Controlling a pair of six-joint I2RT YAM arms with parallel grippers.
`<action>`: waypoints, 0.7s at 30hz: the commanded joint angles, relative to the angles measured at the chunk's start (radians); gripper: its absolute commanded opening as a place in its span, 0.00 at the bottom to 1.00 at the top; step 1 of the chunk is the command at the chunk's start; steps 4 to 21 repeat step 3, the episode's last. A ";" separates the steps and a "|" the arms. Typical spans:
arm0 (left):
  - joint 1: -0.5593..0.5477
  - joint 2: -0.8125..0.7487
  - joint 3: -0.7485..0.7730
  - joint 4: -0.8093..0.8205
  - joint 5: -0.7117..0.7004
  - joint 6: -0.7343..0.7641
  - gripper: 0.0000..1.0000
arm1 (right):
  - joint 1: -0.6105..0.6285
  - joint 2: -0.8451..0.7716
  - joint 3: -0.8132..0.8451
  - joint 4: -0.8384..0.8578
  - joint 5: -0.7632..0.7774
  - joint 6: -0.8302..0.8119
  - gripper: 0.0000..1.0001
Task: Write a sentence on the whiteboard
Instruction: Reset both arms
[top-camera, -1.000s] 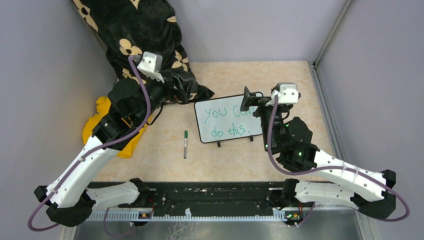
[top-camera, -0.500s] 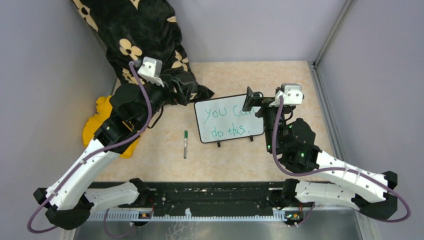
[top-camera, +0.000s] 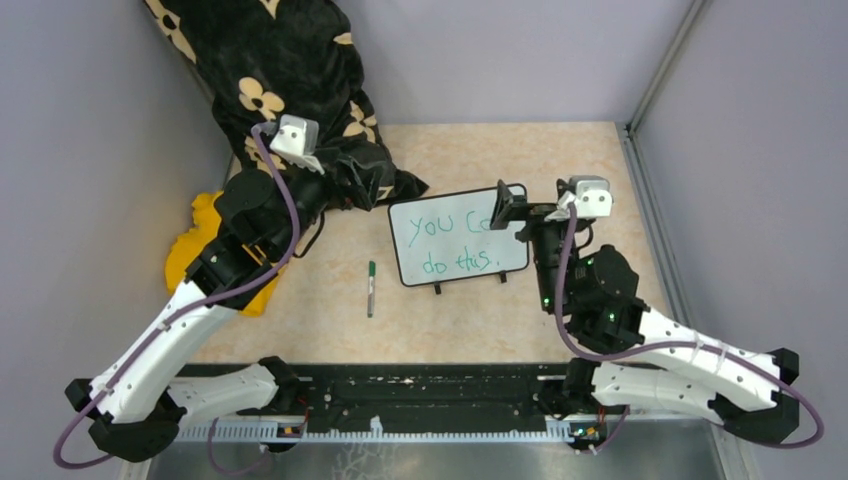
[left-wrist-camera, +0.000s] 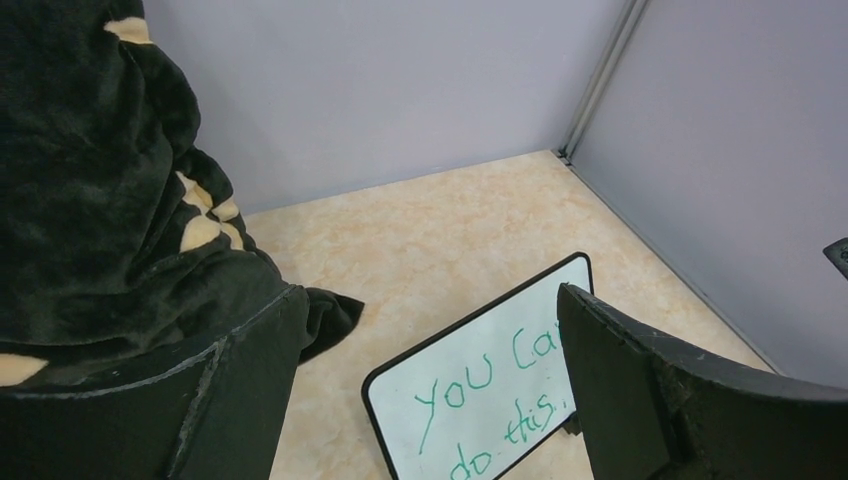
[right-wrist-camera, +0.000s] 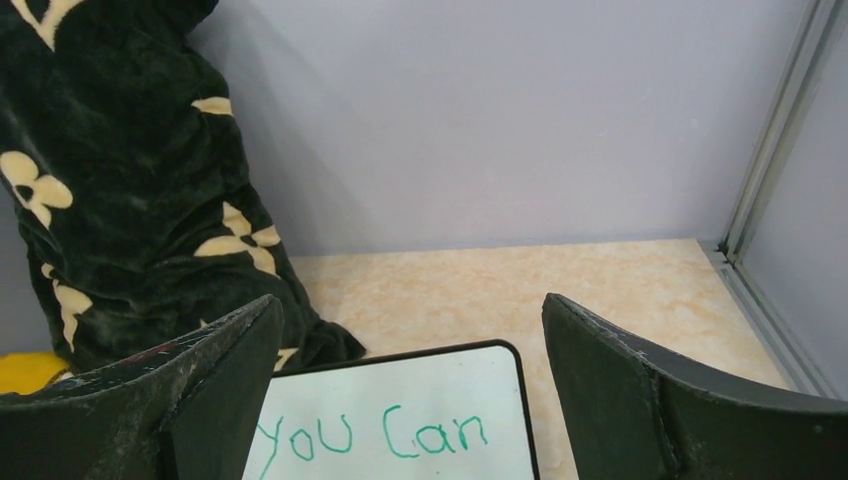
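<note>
The whiteboard (top-camera: 455, 240) stands on its little feet in the middle of the floor, black-framed, with the sentence (top-camera: 445, 245) in green marker: "you can" over "do this". My right gripper (top-camera: 518, 212) hangs open over the board's upper right corner and hides part of "can" from above. In the right wrist view the whiteboard (right-wrist-camera: 400, 390) and the sentence (right-wrist-camera: 380, 435) lie below the open right gripper (right-wrist-camera: 410, 300). My left gripper (top-camera: 365, 172) is open beside the board's left end. From the left wrist, the whiteboard (left-wrist-camera: 480, 390) shows between the fingers of the left gripper (left-wrist-camera: 428, 300).
A green-capped marker (top-camera: 371, 288) lies on the floor left of the board. A black blanket with cream flowers (top-camera: 290, 70) fills the back left corner, with a yellow cloth (top-camera: 200, 240) along the left wall. Grey walls close in on three sides.
My right wrist has drifted a little to the right over the board's corner. The left wrist has barely moved. Both grippers stayed open.
</note>
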 joint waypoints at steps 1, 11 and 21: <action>-0.002 -0.011 -0.008 0.024 -0.039 -0.002 0.99 | 0.008 -0.010 0.000 0.041 -0.012 -0.002 0.99; -0.002 -0.015 -0.010 0.021 -0.057 -0.006 0.99 | 0.008 -0.010 -0.003 0.041 -0.012 -0.002 0.99; -0.002 -0.015 -0.010 0.021 -0.057 -0.006 0.99 | 0.008 -0.010 -0.003 0.041 -0.012 -0.002 0.99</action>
